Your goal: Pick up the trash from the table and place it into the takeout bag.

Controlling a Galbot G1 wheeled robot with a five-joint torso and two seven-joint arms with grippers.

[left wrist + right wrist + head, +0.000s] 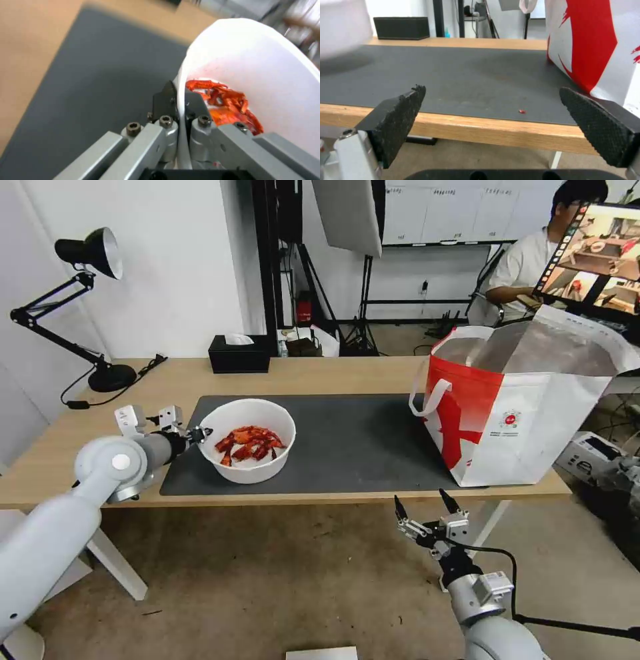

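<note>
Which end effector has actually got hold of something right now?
The left end effector: its fingers pinch the rim of the white bowl of red scraps on the grey mat. The right end effector hangs open just in front of the table edge, holding nothing.

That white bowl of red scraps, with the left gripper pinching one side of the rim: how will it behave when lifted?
The white bowl will probably sag away from the left gripper, shut on one rim edge only. Its wall looks thin in the left wrist view, so it may flex. The loose red scraps could slide if it tilts, though they seem light.
</note>
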